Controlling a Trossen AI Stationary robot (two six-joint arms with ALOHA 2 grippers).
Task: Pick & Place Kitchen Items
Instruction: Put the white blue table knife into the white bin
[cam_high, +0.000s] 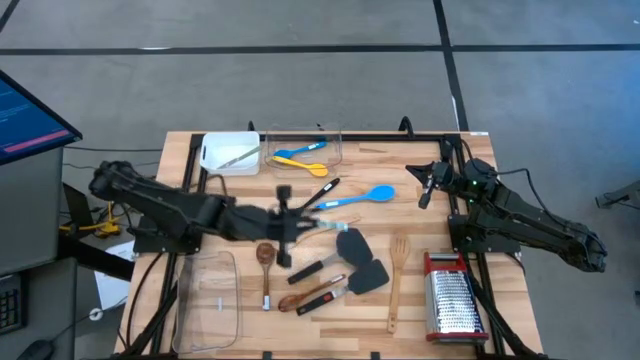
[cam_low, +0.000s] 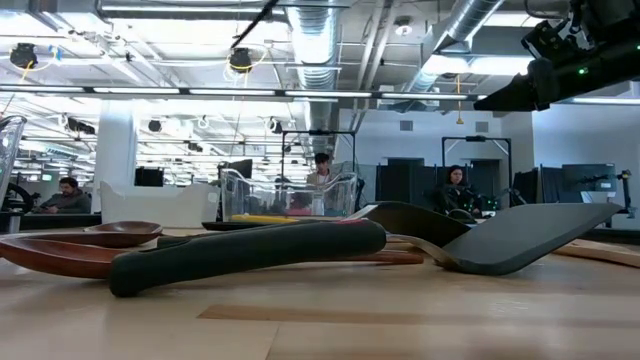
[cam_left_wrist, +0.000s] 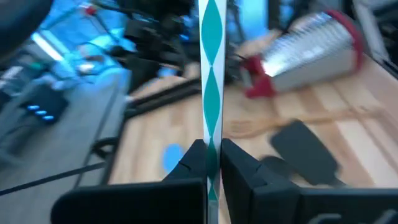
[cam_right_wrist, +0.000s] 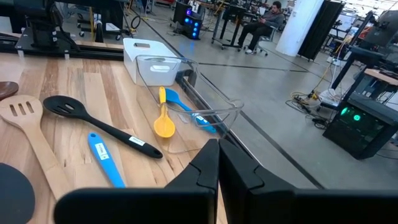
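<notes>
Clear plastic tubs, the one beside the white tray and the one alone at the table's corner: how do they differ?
The tray-side tub holds a yellow spoon and a blue spoon; the corner tub shows nothing inside. In the high view the tray-side tub lies lengthwise across the picture, the corner tub up and down it. Both are clear, rectangular and open-topped.

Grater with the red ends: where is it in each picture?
High view: the grater lies at the table's bottom right, just right of the wooden spatula.
Low view: not in it.
Left wrist view: upper right, past the striped handle that the left tool holds.
Right wrist view: not in it.
Shared landmark: the wooden spatula, beside the grater in both views.
</notes>
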